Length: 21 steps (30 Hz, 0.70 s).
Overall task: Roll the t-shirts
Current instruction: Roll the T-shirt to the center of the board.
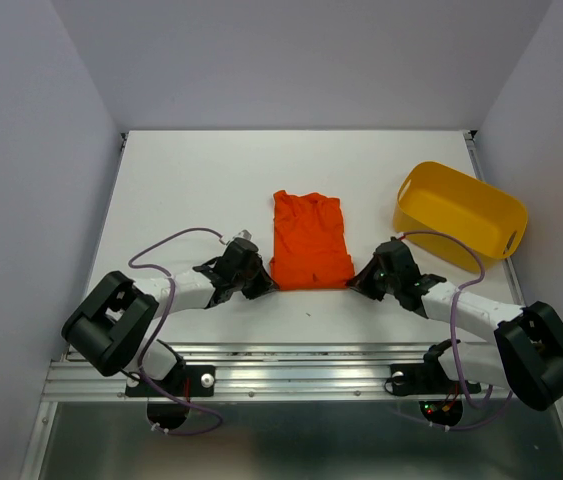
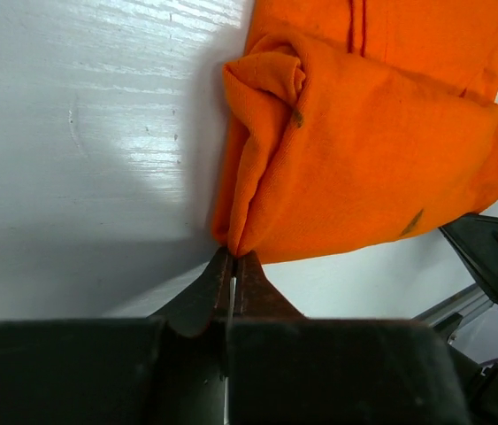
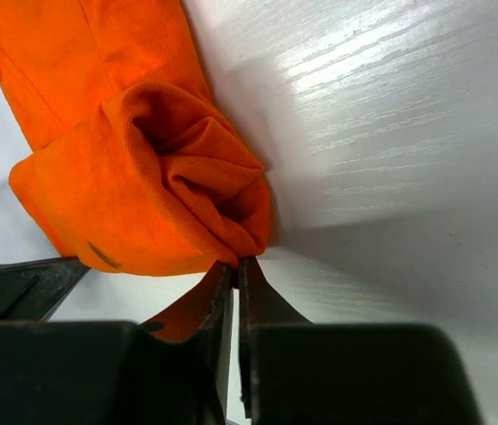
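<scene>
The orange-red t-shirt (image 1: 308,238) lies folded into a narrow strip in the middle of the white table, its near end rolled up. My left gripper (image 1: 266,283) is shut on the roll's left end, with the cloth (image 2: 355,150) pinched at the fingertips (image 2: 250,266). My right gripper (image 1: 355,283) is shut on the roll's right end, with the cloth (image 3: 142,177) pinched at the fingertips (image 3: 253,270). The roll rests on the table between the two grippers.
A yellow plastic tub (image 1: 459,212) stands at the right of the table, just beyond the right arm. Grey walls close in the table on three sides. The metal rail (image 1: 301,375) runs along the near edge.
</scene>
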{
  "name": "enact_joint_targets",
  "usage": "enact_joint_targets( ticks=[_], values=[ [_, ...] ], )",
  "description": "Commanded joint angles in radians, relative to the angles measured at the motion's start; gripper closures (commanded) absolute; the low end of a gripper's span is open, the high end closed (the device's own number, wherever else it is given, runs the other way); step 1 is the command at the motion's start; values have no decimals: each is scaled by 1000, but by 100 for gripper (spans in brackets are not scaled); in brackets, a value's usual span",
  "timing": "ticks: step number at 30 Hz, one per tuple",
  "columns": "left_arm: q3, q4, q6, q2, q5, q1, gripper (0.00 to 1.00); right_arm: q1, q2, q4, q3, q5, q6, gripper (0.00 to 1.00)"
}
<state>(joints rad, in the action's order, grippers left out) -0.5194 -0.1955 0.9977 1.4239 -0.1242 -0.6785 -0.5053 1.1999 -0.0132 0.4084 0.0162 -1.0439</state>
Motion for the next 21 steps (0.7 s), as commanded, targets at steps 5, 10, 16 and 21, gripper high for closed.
enact_joint_targets(
  ticks=[5,10,16,21],
  values=[
    [-28,30,-4,-62,20,16,100,5,-25,26,15,14,27,99],
    [-40,120,2,-112,26,14,100,5,-48,-30,30,57,48,99],
    [-76,238,18,-215,40,14,100,5,-135,-123,44,56,50,99],
    [-154,329,9,-206,40,14,100,5,-134,-175,102,51,64,99]
  ],
)
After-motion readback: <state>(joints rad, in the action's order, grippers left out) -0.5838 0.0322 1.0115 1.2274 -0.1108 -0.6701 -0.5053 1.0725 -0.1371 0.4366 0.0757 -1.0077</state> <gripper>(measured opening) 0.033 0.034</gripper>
